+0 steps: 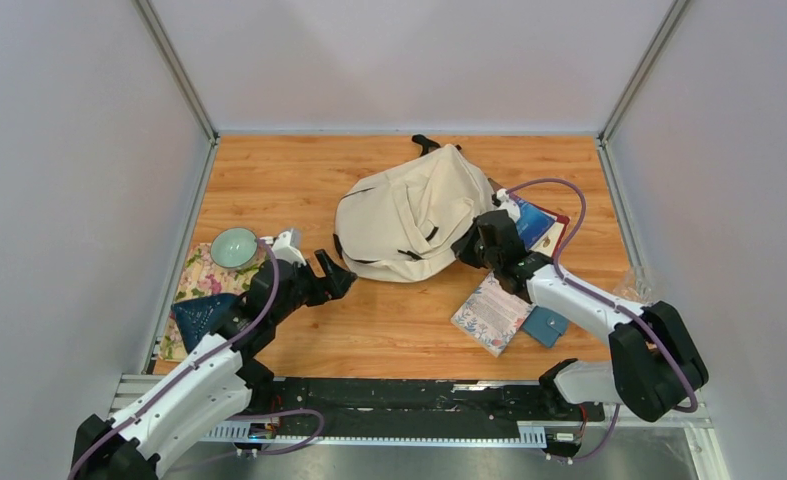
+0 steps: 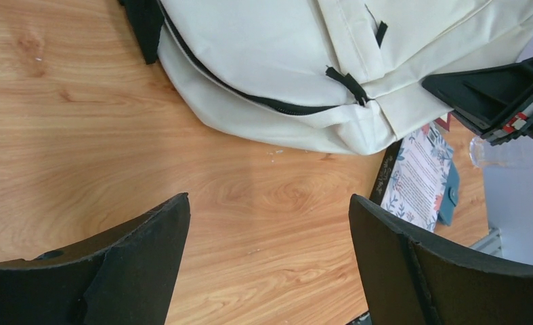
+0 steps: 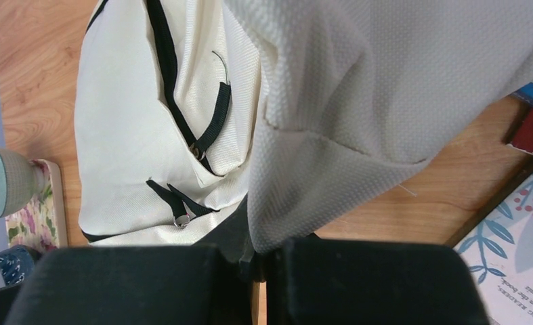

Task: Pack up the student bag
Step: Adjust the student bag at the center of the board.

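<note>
The cream student bag (image 1: pixel 409 215) lies on the wooden table, with black straps and zipper pulls on its front. My right gripper (image 1: pixel 476 246) is at the bag's right edge. In the right wrist view, it (image 3: pixel 263 261) is shut on a fold of the bag's textured fabric (image 3: pixel 358 101), which rises from between the jaws. My left gripper (image 1: pixel 335 276) stands open just left of the bag. The left wrist view shows its fingers (image 2: pixel 269 203) wide apart over bare wood, with the bag (image 2: pixel 284 61) a short way ahead and its dark zipper line facing me.
A floral notebook (image 1: pixel 491 313) and a blue wallet (image 1: pixel 546 326) lie right of centre. Blue and red books (image 1: pixel 539 222) sit behind the right gripper. At the left are a teal bowl (image 1: pixel 234 247), a floral mat (image 1: pixel 201 278) and a dark blue patterned item (image 1: pixel 197 315).
</note>
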You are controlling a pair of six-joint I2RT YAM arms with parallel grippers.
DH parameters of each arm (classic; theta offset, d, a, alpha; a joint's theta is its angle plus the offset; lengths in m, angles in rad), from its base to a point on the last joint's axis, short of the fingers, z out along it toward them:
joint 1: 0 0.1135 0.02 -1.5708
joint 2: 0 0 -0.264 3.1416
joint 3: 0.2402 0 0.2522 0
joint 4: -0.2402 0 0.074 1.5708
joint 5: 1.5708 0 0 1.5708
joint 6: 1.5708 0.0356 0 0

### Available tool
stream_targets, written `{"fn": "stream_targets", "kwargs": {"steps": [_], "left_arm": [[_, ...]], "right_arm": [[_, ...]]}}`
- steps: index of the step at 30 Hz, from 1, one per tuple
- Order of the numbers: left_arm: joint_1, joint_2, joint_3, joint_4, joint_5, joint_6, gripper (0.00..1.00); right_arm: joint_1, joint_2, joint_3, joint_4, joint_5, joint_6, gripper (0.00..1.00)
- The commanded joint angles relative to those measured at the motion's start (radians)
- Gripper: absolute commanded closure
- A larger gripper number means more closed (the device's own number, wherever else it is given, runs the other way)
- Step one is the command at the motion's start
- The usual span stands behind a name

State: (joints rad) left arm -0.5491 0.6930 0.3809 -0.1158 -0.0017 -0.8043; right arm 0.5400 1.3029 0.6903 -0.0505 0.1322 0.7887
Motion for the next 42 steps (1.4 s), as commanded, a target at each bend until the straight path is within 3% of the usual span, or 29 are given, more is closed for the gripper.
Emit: {"fn": "stream_targets", "kwargs": {"steps": [1, 14, 19, 24, 28, 42], "left_arm": [[-0.003, -0.049, 0.012, -0.082, -0.066, 0.010, 0.06], [-0.003, -0.038, 0.096, -0.307, -0.136, -0.027, 0.06], [-0.003, -0.059, 0.107, -0.410, -0.225, -0.092, 0.06], [-0.003, -0.108, 0.069, -0.308, -0.134, -0.050, 0.06], [-0.005, -0.139, 0.033, -0.103, 0.095, 0.036, 0.06], [-0.003, -0.150, -0.042, 0.033, 0.117, 0.102, 0.03]], "right_arm": [[0.000, 0.007, 0.081, 0.054, -0.046, 0.021, 1.00], [0.000, -0.045, 0.092, -0.028, -0.080, 0.040, 1.00], [-0.002, -0.054, 0.077, -0.041, -0.069, 0.047, 1.00], [-0.005, -0.050, 0.110, -0.075, -0.049, 0.043, 1.00], [-0.003, -0.045, 0.123, -0.087, -0.031, 0.056, 1.00], [-0.046, -0.162, 0.115, -0.213, 0.101, 0.070, 0.99]]}}
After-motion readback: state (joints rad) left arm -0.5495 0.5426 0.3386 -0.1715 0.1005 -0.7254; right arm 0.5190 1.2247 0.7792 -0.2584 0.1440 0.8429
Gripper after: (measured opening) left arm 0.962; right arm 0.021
